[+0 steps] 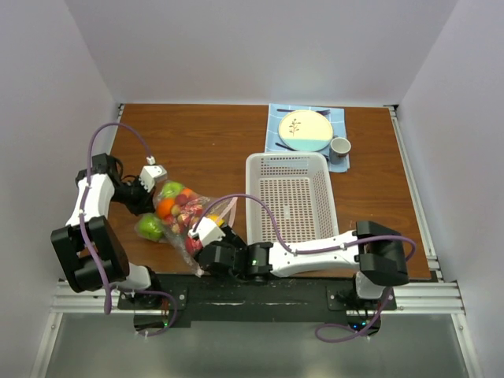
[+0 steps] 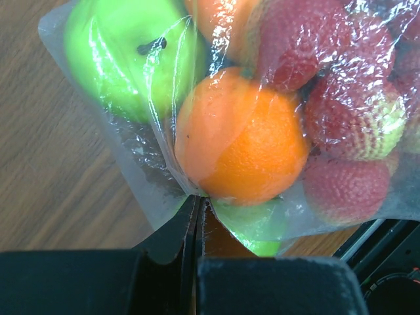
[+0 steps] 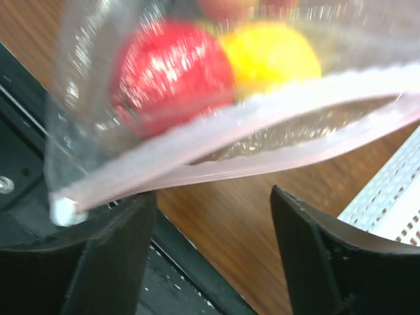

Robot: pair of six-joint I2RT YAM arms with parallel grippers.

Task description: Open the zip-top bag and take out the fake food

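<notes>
The zip-top bag lies on the wooden table at the front left, full of fake food. In the left wrist view an orange, a green apple and red strawberries press against the clear film. My left gripper is shut, pinching the bag's edge just under the orange; from above the left gripper is at the bag's far left end. My right gripper stands open just below the bag's pink zip strip, which gapes slightly. A red fruit and a yellow lemon show behind it.
A white perforated basket stands right of the bag, close to the right arm. At the back right a plate and a cup sit on a blue cloth. The black base rail runs along the near edge.
</notes>
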